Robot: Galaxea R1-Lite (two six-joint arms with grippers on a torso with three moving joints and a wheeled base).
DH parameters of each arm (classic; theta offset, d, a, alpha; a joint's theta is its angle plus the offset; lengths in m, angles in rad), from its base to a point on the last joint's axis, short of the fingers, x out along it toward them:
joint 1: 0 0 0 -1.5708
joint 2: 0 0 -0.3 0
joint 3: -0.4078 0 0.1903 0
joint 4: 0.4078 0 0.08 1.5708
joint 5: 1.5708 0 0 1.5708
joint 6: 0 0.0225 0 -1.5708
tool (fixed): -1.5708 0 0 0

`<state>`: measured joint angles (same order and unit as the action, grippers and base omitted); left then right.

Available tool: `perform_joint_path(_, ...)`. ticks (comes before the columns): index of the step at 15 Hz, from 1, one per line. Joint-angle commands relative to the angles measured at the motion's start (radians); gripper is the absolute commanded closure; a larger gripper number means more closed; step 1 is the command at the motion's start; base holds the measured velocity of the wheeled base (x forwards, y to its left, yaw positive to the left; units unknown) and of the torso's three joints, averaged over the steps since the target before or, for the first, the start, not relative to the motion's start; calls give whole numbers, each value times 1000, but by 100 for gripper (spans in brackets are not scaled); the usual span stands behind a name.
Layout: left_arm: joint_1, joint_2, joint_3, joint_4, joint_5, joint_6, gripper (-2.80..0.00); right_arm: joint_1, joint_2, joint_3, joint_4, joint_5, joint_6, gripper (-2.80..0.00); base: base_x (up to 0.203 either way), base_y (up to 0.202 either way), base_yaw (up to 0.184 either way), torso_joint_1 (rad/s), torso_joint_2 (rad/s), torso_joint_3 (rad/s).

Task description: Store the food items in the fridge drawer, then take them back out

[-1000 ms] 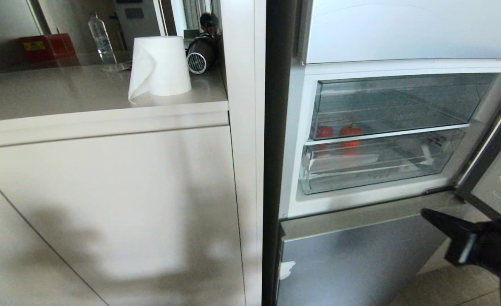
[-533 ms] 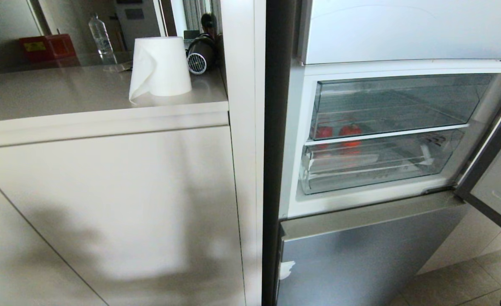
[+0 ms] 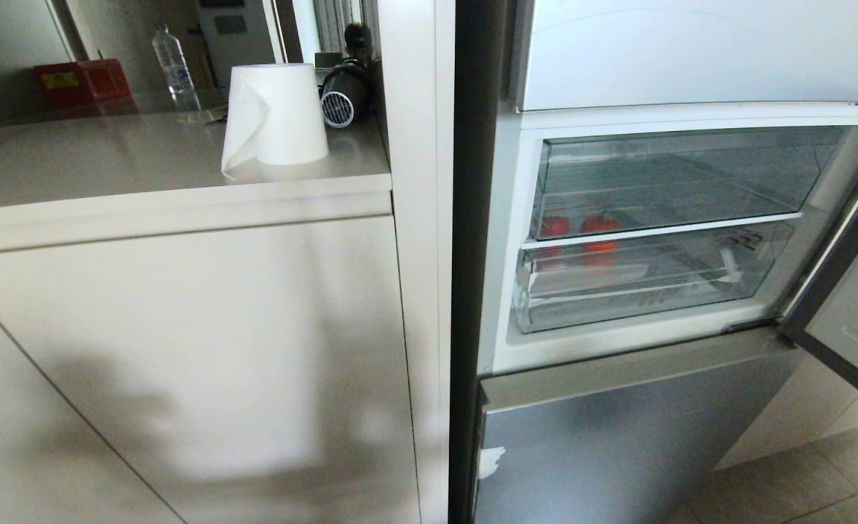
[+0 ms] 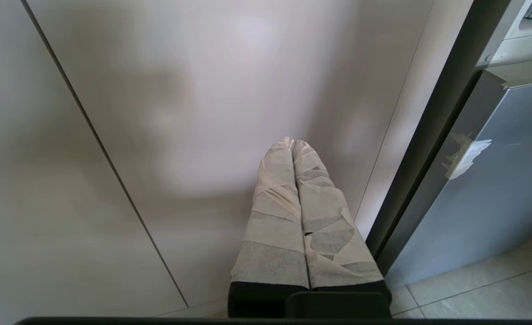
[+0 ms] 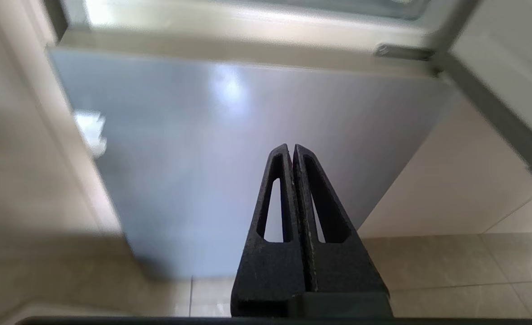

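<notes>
Gone from the head view is the right arm, which a second ago showed low beside the open fridge door [image 3: 847, 320]; the fridge itself sits as it did. Inside the fridge, two red food items [image 3: 578, 224] lie side by side in the lower clear bin, near its left side. That bin is the fridge drawer [image 3: 640, 280], clear plastic, pushed in, with a white tape scrap at its right front corner. Left of the fridge, a paper towel roll [image 3: 274, 115] stands on the desk [image 3: 108, 156], with a water bottle [image 3: 173, 64] farther back.

From the left wrist view, the left gripper [image 4: 293, 143] hangs before the pale cabinet panel [image 4: 202, 90] left of the fridge; its tape-wrapped fingers [image 4: 275, 203] are pressed together with nothing between them.

From the right wrist view, the right gripper [image 5: 291, 146] points at the fridge's grey lower door [image 5: 229, 149], low over the tiled floor [image 5: 451, 266]; its black fingers [image 5: 270, 253] are pressed together, empty.
</notes>
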<state>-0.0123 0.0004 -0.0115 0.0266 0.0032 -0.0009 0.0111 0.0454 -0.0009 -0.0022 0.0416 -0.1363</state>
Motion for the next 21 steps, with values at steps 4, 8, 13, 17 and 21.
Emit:
perform_joint_path(4, 0, 0, 1, -1, 0, -1, 0, -3, -45, 2, 5, -22, 57, 0, 0, 0, 0, 0, 0, 0)
perform_joint_path(8, 0, 0, 0, 0, 0, -1, 0, -3, -45, 2, 5, -27, 60, 0, 0, 0, 0, 0, 0, 0)
perform_joint_path(13, 0, 0, 1, -1, 0, -1, 0, -3, -45, 2, 5, -27, 61, 0, 2, 4, -85, 2, 1, 1)
perform_joint_path(17, 0, 0, 1, -1, 0, -1, 0, -3, -45, 2, 5, -28, 63, 0, 0, 8, -176, 4, 1, 2)
perform_joint_path(21, 0, 0, -1, -1, 0, -1, 0, -3, -45, 2, 5, -28, 68, 0, -1, 8, -175, 4, 2, 4)
